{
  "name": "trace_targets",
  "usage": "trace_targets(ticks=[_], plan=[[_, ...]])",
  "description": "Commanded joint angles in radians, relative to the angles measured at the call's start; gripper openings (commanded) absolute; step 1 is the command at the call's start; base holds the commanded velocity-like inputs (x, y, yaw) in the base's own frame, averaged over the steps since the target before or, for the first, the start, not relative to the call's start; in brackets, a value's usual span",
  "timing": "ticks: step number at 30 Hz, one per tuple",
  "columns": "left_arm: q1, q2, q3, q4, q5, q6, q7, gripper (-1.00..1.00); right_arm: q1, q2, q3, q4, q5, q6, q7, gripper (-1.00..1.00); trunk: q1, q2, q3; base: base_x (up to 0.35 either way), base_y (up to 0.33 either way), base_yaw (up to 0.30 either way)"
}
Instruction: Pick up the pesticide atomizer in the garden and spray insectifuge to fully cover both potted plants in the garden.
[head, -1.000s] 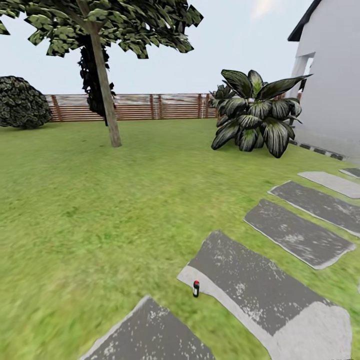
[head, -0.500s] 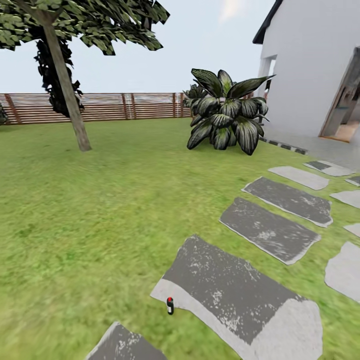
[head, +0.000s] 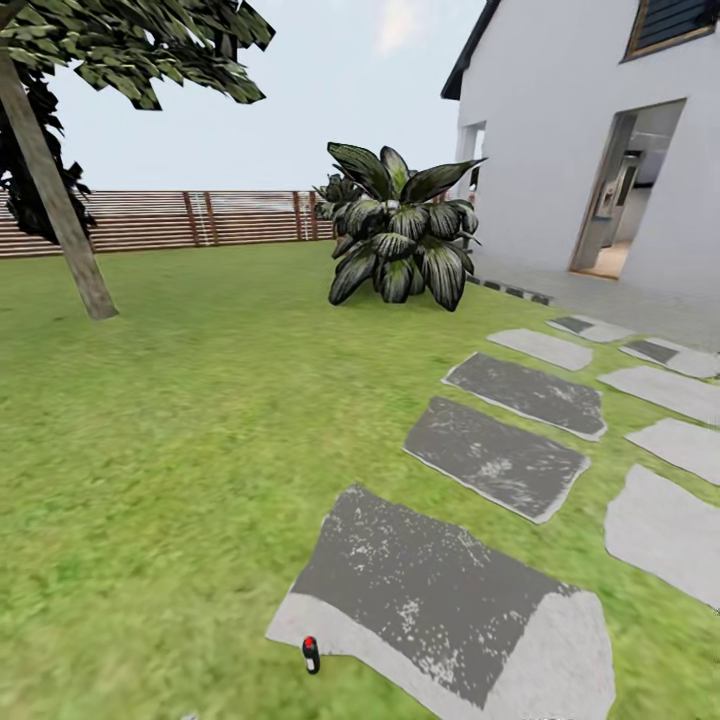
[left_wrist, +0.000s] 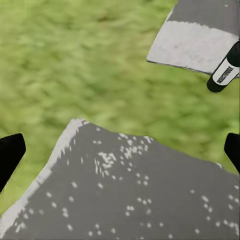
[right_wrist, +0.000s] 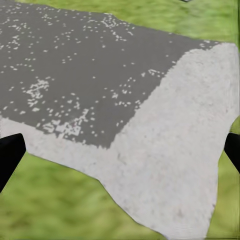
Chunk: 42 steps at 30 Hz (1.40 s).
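The pesticide atomizer, a small dark bottle with a white label and a reddish top, stands upright on the grass at the near corner of a large stepping stone. In the left wrist view the atomizer stands beside a pale stone corner, well off to one side of my open left gripper. The left gripper's black fingertips sit far apart over another grey stone. My right gripper is open too, hanging above a grey and white stone slab. The two potted plants are in view.
Stepping stones run across the lawn toward a white house with an open doorway. A big dark-leaved potted plant stands by the house, a tree trunk at the left, and a brown slatted fence at the back.
The head camera has swung to the right, so everything slid left in the picture and the house doorway came into sight. The atomizer stays in its place on the grass.
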<state>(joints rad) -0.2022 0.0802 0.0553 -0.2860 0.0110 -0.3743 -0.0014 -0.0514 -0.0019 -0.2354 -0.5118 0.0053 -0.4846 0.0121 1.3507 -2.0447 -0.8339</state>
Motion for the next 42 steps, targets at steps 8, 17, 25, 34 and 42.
trace_targets(ticks=[8,17,25,34,42], plan=[[0.000,0.000,0.002,-0.001,0.001,-0.003,0.000,1.00,-0.001,0.000,-0.001,0.001,0.001,-0.004,-0.001,1.00,0.000,0.000,-0.001,0.116,0.324,-0.239],[0.000,0.000,0.002,-0.001,0.001,-0.003,-0.001,1.00,-0.001,0.000,-0.001,0.001,0.001,-0.005,-0.003,1.00,0.000,0.000,-0.001,0.052,0.336,-0.059],[0.000,0.000,0.002,-0.001,0.001,-0.003,-0.002,1.00,-0.001,0.000,-0.002,0.001,0.001,-0.005,-0.004,1.00,0.000,0.000,-0.001,0.002,0.338,-0.243],[0.000,0.000,0.002,-0.001,0.001,-0.003,-0.002,1.00,-0.001,0.000,-0.002,0.001,0.001,-0.005,-0.004,1.00,0.000,0.000,-0.001,0.000,0.338,-0.265],[0.000,0.000,0.002,-0.001,0.001,-0.003,-0.002,1.00,-0.001,0.000,-0.002,0.001,0.001,-0.005,-0.004,1.00,0.000,0.000,-0.001,0.000,0.338,-0.267]])
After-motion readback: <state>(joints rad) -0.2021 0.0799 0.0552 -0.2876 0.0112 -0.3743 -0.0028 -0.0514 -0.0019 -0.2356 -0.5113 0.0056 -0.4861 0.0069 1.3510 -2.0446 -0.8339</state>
